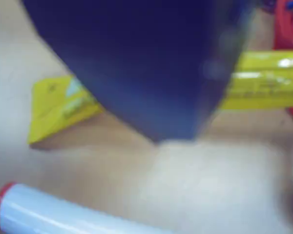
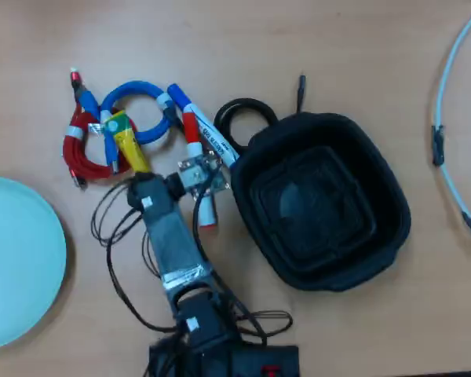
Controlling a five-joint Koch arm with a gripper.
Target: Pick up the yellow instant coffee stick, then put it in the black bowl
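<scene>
We have the arm reaching out across the worktop (image 2: 361, 55) toward the cluster of clutter at about ten o'clock from the black bowl (image 2: 322, 204) in the overhead view. The yellow instant coffee stick (image 2: 129, 145) lies there, tilted, its green end against the blue cable loop (image 2: 141, 90) and just beside the red cable (image 2: 74, 149).

In the wrist view a dark jaw blocks the middle of the stick (image 1: 268, 80), which shows on both sides of it, with the red-and-white marker pen (image 1: 53, 209) lying near at six o'clock. The pincer (image 2: 139, 179) sits right at the lower end of the stick, but only one jaw is visible, so we cannot tell how far open it is, nor whether it has hold of the sachet.

We judge this to be the grasp step. To do it well, we would straddle the stick across its narrow width, keep clear of the cables and the marker, close firmly on the flat foil, then lift straight before swinging toward the bowl at three o'clock.
</scene>
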